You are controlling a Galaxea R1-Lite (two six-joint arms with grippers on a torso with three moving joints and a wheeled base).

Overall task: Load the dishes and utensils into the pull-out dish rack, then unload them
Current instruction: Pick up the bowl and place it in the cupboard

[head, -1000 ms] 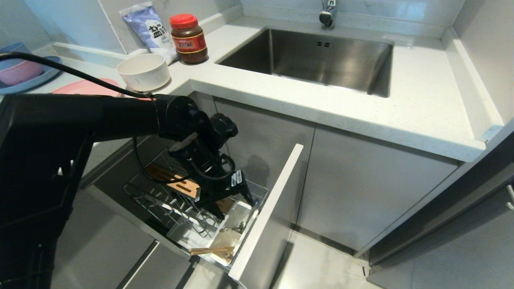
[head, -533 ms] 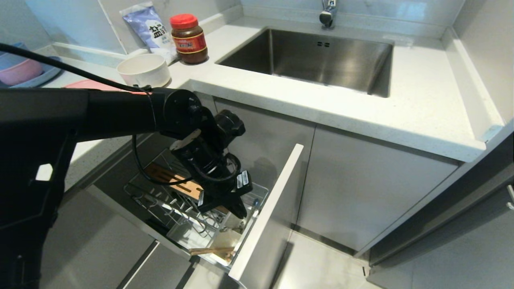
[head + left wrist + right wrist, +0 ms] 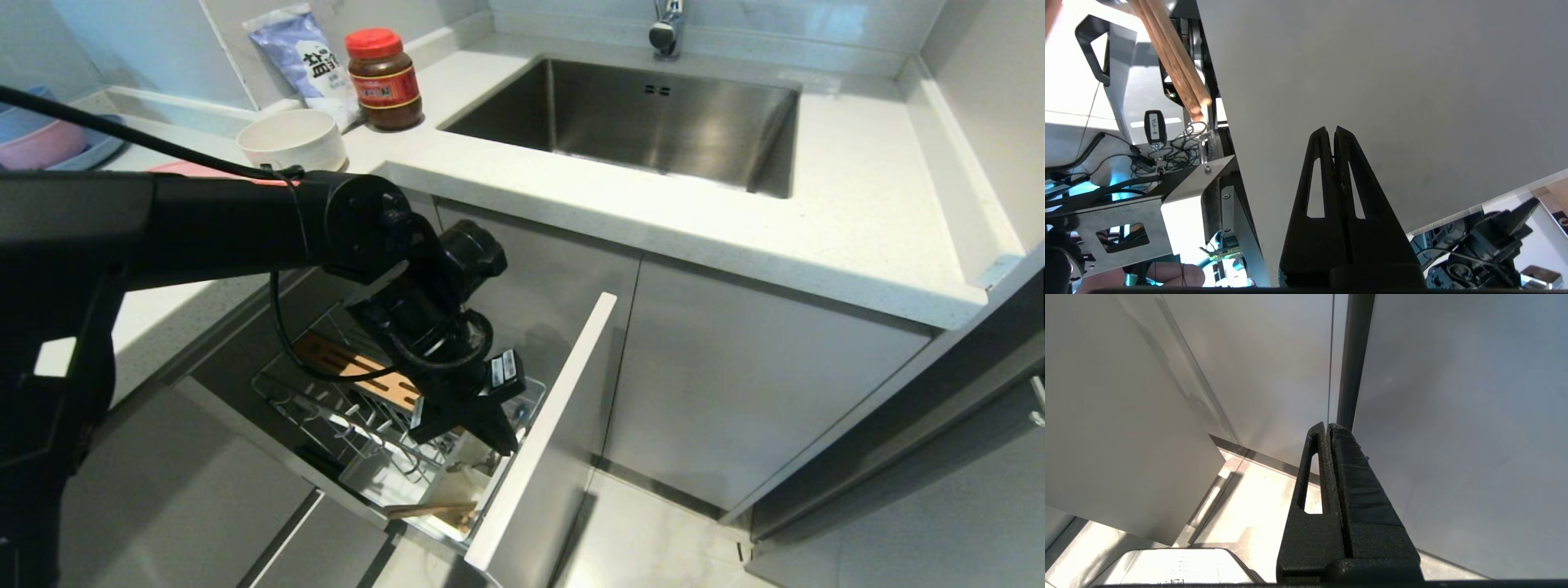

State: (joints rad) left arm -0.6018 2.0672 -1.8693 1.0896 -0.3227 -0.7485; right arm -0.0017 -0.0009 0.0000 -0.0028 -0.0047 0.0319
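Head view is showing the plate [image 3: 192, 169] and bowl [image 3: 292, 140] sitting on the counter [image 3: 620, 204], well up and to the left of the left claw [image 3: 500, 439], so the dishes are not loaded. That claw is hanging inside the pulled-out rack [image 3: 326, 400], just above the caddy [image 3: 469, 474] and close beside the front panel [image 3: 543, 433]. A second ago its fingers were standing apart there; now they are pressing together with nothing visible between them, and the arm is easing off slightly. The chopsticks [image 3: 430, 511] are lying in the caddy just below the claw; I cannot make out the fork. This is probably a release, with the utensil step done and the dishes next. Right claw [image 3: 1327, 428] is sitting parked beside a cabinet, fingers together.
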